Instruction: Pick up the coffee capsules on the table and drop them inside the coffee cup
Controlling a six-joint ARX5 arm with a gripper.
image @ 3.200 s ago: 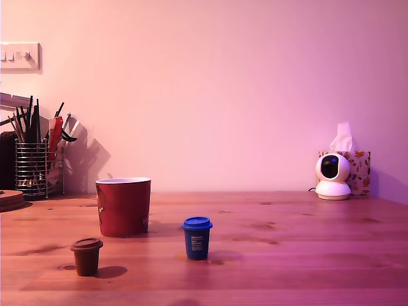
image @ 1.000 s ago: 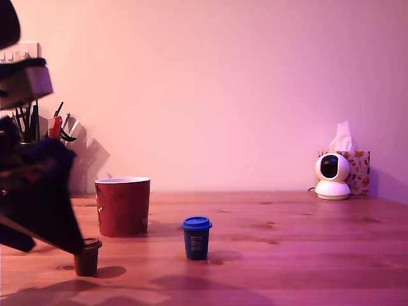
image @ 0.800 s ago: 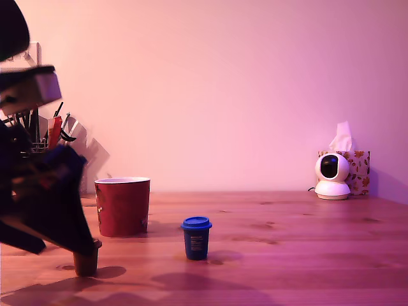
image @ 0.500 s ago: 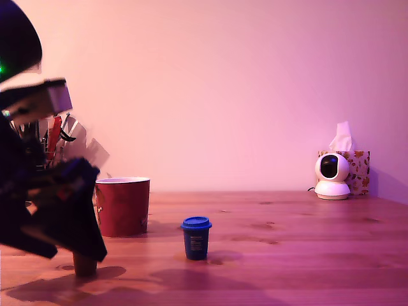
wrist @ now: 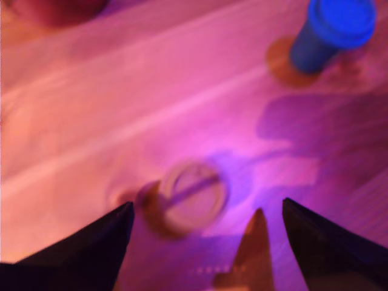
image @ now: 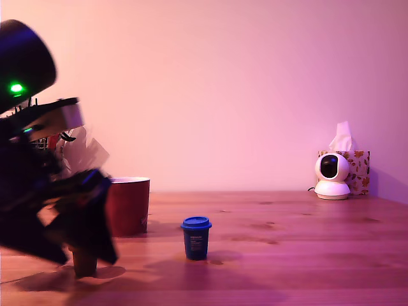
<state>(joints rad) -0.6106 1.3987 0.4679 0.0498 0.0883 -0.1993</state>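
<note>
With its fingers [wrist: 79,254] spread, the gripper [wrist: 206,242] hovers over the brown capsule [wrist: 191,197] at lower left of the exterior frame, near the red cup [image: 131,204]; a clean grasp likely needs the capsule centred before closing.

The exterior view sits low at worktop height, facing the pink wall across the wooden worktop [image: 287,255]. The wrist view looks steeply down, close. Both share the small blue lidded capsule [image: 196,237] [wrist: 332,33]
</note>
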